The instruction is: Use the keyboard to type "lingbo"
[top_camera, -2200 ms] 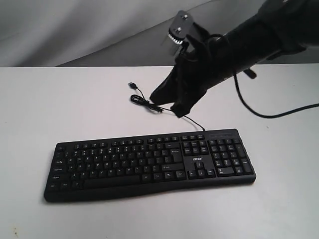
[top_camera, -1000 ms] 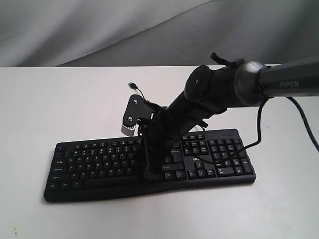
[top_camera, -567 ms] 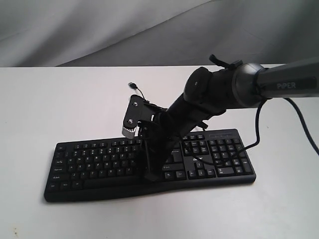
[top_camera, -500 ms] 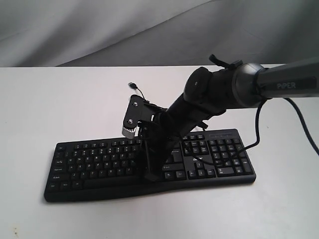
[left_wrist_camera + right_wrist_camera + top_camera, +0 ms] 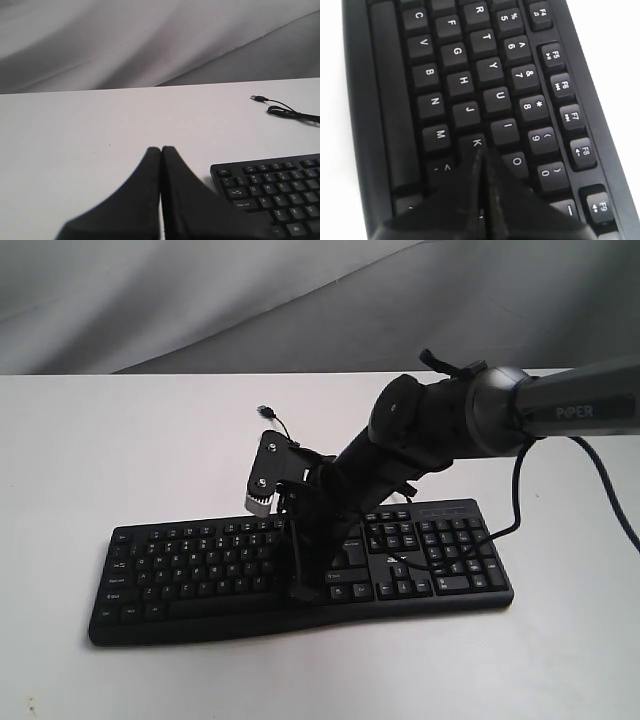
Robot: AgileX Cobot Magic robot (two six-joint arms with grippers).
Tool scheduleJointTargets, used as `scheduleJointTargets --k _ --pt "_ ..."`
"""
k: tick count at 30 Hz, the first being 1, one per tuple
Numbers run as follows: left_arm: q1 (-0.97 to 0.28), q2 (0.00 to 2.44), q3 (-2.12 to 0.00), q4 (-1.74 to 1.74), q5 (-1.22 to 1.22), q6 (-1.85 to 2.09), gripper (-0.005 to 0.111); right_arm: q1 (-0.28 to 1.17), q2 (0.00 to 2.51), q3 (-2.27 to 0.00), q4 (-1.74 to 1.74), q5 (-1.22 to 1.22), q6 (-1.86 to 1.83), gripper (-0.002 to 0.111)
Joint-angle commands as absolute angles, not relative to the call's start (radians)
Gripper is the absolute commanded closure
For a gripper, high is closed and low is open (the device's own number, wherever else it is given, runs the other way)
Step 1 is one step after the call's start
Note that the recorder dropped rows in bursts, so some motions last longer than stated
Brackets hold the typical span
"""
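The long black keyboard (image 5: 200, 570) lies across the white table, number pad on the right, with a white "acer" logo (image 5: 396, 560). Its thin cable (image 5: 285, 443) runs to a loose USB plug behind it. My right gripper (image 5: 300, 592) is shut and slants down on the keys right of the middle. In the right wrist view my right gripper (image 5: 481, 152) has its tips just past the K key (image 5: 476, 142), beside O (image 5: 516, 161), and hides the key beneath. My left gripper (image 5: 161, 149) is shut, empty, over bare table beside the keyboard's corner (image 5: 222, 172).
The right arm (image 5: 450, 430) reaches in from the right over the number pad. A black arm cable (image 5: 520, 510) loops down at the right. A grey cloth backdrop (image 5: 200, 300) hangs behind the table's far edge.
From above the cable behind the keyboard, the right arm swung down onto the keys. Over the last second its gripper has barely shifted. The keyboard has not moved.
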State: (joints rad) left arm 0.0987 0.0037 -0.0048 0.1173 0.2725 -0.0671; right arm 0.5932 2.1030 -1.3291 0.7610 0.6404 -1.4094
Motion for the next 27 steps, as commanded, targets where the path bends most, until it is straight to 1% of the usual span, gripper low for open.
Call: scheduleJointTargets --k 1,27 --pt "0.100 0.000 0.000 0.117 0.261 -0.069 0.106 0.595 2.114 -1.334 0.761 0.633 -1.419 0.108" --pt "0.100 0.000 0.000 0.117 0.261 -0.069 0.106 0.597 2.102 -1.341 0.777 0.640 -1.423 0.108"
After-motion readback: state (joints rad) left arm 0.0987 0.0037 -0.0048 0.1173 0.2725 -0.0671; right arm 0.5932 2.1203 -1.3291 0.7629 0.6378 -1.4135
